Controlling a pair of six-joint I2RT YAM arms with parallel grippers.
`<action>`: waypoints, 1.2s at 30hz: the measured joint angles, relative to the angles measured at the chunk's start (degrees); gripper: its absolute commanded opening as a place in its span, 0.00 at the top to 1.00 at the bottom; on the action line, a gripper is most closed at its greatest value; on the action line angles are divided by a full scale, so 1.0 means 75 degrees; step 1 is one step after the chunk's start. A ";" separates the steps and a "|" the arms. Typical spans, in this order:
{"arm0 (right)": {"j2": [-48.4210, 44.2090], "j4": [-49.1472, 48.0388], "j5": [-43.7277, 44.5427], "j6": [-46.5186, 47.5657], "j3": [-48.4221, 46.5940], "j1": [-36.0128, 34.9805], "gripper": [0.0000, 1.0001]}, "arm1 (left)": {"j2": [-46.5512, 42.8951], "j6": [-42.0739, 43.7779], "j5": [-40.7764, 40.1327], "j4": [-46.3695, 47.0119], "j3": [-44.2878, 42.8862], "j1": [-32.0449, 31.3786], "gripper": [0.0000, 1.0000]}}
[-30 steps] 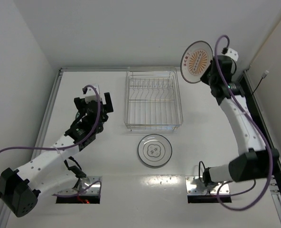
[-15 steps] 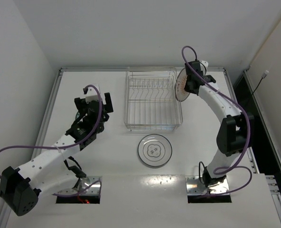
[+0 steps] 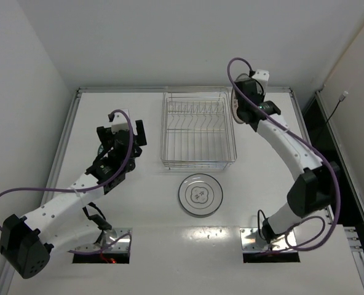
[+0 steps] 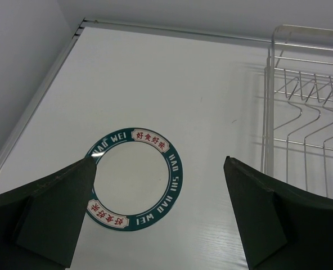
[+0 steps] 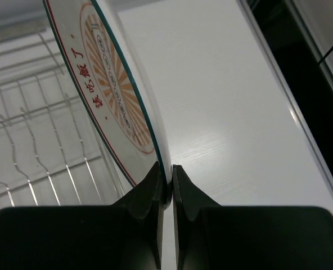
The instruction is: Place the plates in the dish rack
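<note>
The silver wire dish rack (image 3: 198, 161) stands at the table's back middle and holds no plates. My right gripper (image 3: 241, 108) is shut on the white plate with the orange-brown pattern (image 3: 233, 106). It holds the plate upright and edge-on above the rack's far right side. In the right wrist view the fingers (image 5: 166, 171) pinch the plate's rim (image 5: 118, 95) beside the rack wires (image 5: 31, 140). The pale grey plate (image 3: 200, 195) lies flat in front of the rack. My left gripper (image 3: 120, 133) hovers open over the green-rimmed plate (image 4: 175, 169), which lies flat on the table left of the rack (image 4: 301, 112).
A raised metal rail (image 3: 71, 123) runs along the table's left and back edges. White walls stand close behind and at the left. A dark gap (image 3: 320, 123) runs along the right edge. Purple cables loop off both arms.
My right arm has swung the orange-patterned plate from high at the right over to the rack's far right side and turned it edge-on. The left arm has not moved.
</note>
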State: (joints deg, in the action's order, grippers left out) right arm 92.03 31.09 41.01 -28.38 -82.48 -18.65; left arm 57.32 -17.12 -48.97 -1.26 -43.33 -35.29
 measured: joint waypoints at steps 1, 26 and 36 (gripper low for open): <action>-0.0187 -0.0090 0.0181 0.0090 -0.0009 -0.0157 1.00 | 0.0000 0.0000 0.0003 0.0000 0.0000 0.0000 0.03; 0.1244 -0.0154 0.0624 0.0484 -0.0740 -0.0938 1.00 | 0.0012 0.0000 0.0006 0.0003 -0.0003 0.0000 0.03; 0.1839 0.0201 0.0321 0.0259 -0.1381 -0.0924 0.97 | 0.0064 0.0000 0.0006 0.0000 -0.0003 0.0000 0.03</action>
State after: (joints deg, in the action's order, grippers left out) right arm 105.82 32.60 43.42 -26.44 -92.84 -25.58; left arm 57.80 -17.12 -48.93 -1.26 -43.35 -35.29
